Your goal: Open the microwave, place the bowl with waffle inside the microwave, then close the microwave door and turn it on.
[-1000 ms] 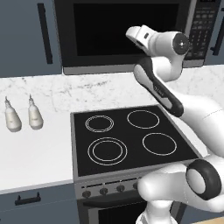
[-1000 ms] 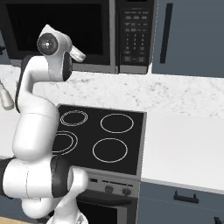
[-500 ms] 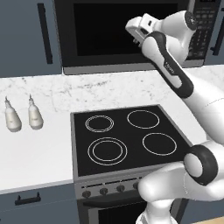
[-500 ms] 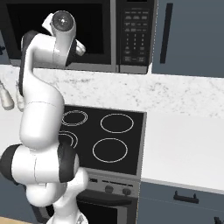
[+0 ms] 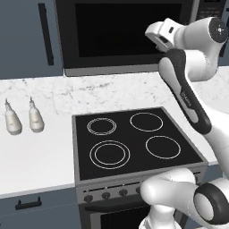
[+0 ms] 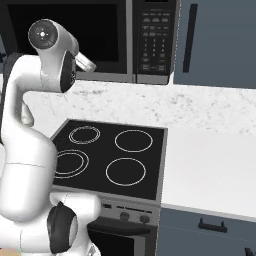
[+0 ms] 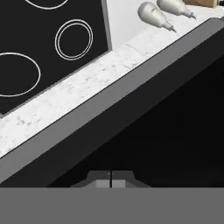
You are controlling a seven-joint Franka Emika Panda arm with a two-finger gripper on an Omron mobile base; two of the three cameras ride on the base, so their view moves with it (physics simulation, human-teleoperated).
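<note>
The microwave is mounted above the counter. The microwave door is a wide dark glass panel and looks closed. Its keypad column is on the right. My gripper is raised in front of the right part of the door, close to the glass. In the hand view the fingertips are pressed together with nothing between them, facing the microwave door just above its grey lower trim. The bowl is out of view.
A black cooktop with several burner rings lies below the microwave. Two pale bottles stand on the marble counter to its left. White counter stretches to the right. Blue-grey cabinets flank the microwave.
The arm's elbow has swung down and to the right, and the hand has shifted slightly right in front of the door. The microwave door has not moved.
</note>
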